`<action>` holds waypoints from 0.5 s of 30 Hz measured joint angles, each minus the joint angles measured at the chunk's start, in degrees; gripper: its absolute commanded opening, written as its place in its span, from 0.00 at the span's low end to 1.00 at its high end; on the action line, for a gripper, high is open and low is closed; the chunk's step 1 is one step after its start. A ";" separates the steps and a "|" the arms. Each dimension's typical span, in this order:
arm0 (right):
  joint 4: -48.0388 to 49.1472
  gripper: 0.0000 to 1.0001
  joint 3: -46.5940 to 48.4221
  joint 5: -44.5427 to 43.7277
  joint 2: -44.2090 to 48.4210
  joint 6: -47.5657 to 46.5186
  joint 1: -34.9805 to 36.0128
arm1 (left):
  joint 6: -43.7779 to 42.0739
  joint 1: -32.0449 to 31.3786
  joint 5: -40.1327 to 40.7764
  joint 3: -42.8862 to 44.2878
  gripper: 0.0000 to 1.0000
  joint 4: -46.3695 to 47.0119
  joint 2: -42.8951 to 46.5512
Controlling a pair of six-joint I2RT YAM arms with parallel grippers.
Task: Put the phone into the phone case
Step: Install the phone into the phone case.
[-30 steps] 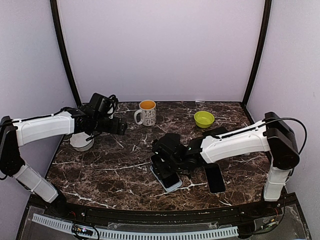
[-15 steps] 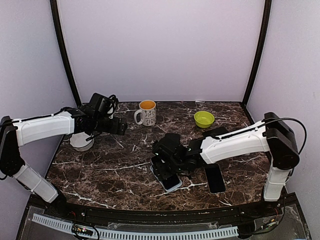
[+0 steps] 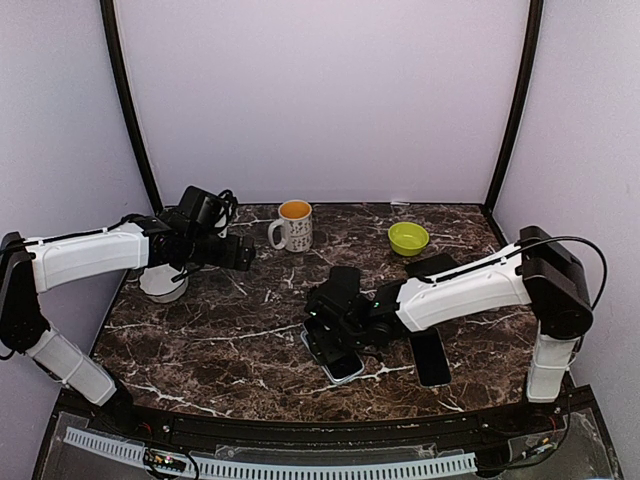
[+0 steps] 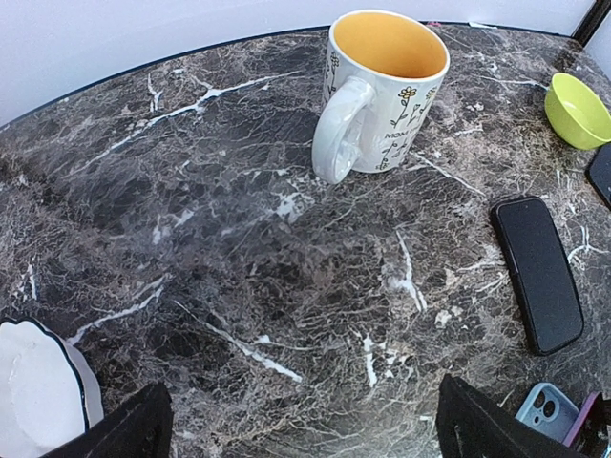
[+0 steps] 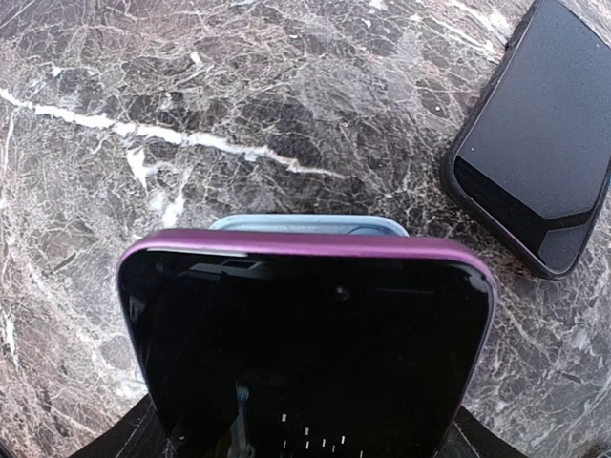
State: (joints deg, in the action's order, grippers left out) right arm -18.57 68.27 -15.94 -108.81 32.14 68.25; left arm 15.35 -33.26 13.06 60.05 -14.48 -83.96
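Right hand (image 3: 338, 322): clenched on the phone (image 5: 305, 334), which is purple-edged with a dark screen and held tilted over the middle of the bench (image 4: 191, 210).
Phone case (image 5: 305, 223): pale blue, lying flat on the bench, showing just past the phone's upper edge. Cannot tell whether the two touch.
Left hand (image 4: 310, 434): released, fingers spread wide with nothing between them, hovering over the left rear of the bench.
Black phone (image 5: 535, 181): flat on the bench, right of the case and apart from it.
Mug (image 4: 382, 91): white with a flower print, orange inside, upright at the rear.
Green bowl (image 4: 579, 110): upright, right of the mug, well apart.
White dish (image 4: 33, 401): at the left side of the bench.
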 measured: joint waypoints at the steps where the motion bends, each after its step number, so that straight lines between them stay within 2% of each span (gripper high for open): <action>1: 0.04 0.04 0.09 -0.02 -0.20 -0.02 0.00 | 0.00 0.00 -0.04 0.00 0.99 0.00 0.00; 4: -0.76 0.42 1.07 -0.42 -1.18 0.11 0.00 | -0.02 0.00 -0.04 0.00 0.99 0.00 0.00; 6: -1.40 0.56 1.62 -0.63 -1.55 0.13 0.00 | -0.02 0.00 -0.11 0.00 0.99 0.00 0.00; 10: -3.19 0.69 3.19 -0.81 -2.49 0.02 0.02 | -0.07 0.00 -0.20 0.00 0.99 0.02 0.00; 15: -6.60 0.77 6.10 -1.46 -4.24 -0.11 0.17 | -0.20 0.00 -0.17 0.00 0.99 0.00 0.00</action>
State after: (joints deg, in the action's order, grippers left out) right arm -25.17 74.37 -17.41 -113.06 32.03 68.42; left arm 15.16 -33.26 12.88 60.05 -14.48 -83.96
